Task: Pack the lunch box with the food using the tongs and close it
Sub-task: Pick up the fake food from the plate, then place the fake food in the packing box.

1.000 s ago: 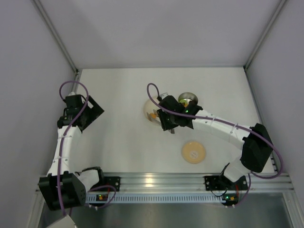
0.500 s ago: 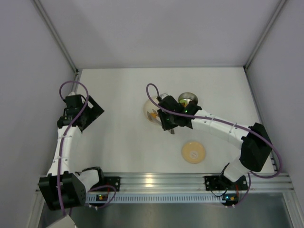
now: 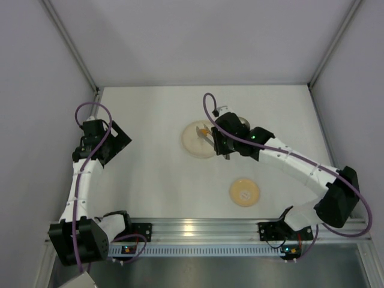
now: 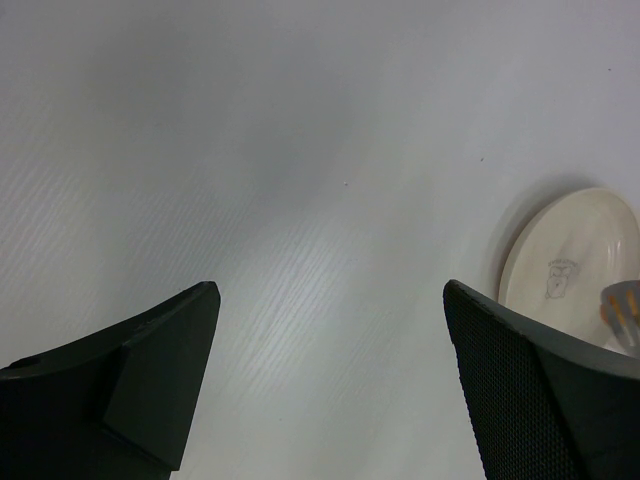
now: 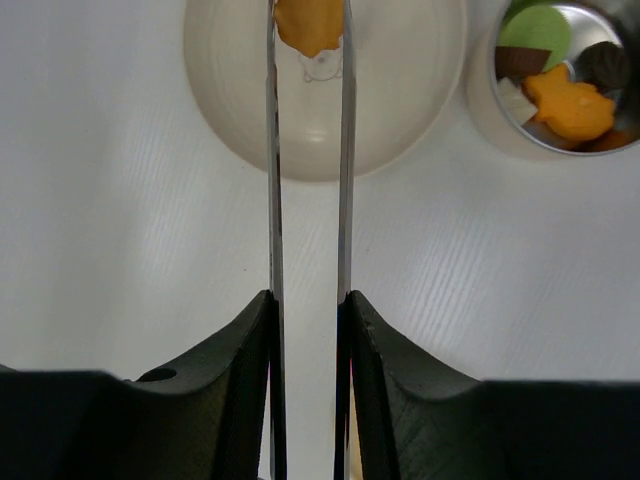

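Right end effector (image 5: 308, 300) clamped on tongs (image 5: 272, 180), orange piece (image 5: 308, 25) pinched over plate (image 5: 400, 120); other pieces (image 5: 560, 105) already in lunch box (image 5: 478, 105) beside plate; lid (image 3: 245, 192) off on counter (image 5: 120, 200), closing left; left end effector (image 4: 325, 300) wide.

Orange food (image 5: 310, 25) between tongs (image 5: 346, 180) tips

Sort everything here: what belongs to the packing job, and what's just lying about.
Job: lunch box, lid, plate, tongs, orange food piece, right hand gripping the tongs.
Lying about: open left hand.
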Controlling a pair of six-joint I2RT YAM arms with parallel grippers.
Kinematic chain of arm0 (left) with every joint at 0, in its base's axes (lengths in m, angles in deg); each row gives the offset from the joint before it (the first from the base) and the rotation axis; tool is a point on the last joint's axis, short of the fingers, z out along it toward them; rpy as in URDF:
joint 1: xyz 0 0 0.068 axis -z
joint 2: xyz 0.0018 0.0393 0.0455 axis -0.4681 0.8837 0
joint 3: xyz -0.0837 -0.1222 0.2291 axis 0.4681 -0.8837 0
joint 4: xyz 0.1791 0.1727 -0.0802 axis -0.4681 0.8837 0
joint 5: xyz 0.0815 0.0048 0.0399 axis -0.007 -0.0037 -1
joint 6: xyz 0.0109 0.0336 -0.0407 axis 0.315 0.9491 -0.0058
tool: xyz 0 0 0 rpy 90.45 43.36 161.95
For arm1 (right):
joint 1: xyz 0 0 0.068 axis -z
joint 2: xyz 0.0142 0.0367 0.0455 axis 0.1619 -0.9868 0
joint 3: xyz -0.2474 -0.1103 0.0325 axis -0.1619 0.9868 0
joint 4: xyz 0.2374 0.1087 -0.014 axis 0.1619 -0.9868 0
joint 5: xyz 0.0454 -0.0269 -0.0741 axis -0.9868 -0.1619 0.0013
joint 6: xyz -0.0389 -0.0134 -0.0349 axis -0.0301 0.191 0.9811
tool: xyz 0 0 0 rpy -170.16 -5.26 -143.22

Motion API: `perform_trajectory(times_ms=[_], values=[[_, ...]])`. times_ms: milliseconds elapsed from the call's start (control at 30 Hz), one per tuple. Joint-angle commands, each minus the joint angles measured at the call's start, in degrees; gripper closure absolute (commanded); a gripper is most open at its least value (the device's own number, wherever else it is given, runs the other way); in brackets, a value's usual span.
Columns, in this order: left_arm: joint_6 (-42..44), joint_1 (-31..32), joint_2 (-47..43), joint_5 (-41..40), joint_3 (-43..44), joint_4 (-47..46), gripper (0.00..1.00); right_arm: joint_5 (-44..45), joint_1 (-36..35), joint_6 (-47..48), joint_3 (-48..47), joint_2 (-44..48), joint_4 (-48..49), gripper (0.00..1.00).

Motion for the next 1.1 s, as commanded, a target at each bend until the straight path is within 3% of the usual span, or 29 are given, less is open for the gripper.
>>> perform_trajectory(times_ms=[0,233,467,633,733,1067], values=[[0.66,0.19,-0.39,-0.09,-0.68,-2.33,0.01,2.24,3.88,1.32,-3.05,6.48,-0.69,0.76],[0.66,0.19,-0.39,0.00,-0.68,-2.41,0.01,2.67,12.49,3.08,0.02,11.33,-2.28,0.76],[0.66,0.27,-0.39,0.00,-0.68,-2.33,0.02,1.97,16.54,3.43,3.98,13.26,-2.10,0.76],[0.66,0.19,-0.30,0.00,-0.68,-2.33,0.02,1.36,17.16,3.43,5.39,14.14,-1.93,0.73],[0.66,0.27,-0.30,0.00,-0.68,-2.41,0.02,1.45,17.43,3.43,5.48,14.32,-1.93,0.67],[0.66,0.27,-0.39,-0.09,-0.68,-2.33,0.01,1.45,17.60,3.52,5.57,14.41,-2.10,0.64]])
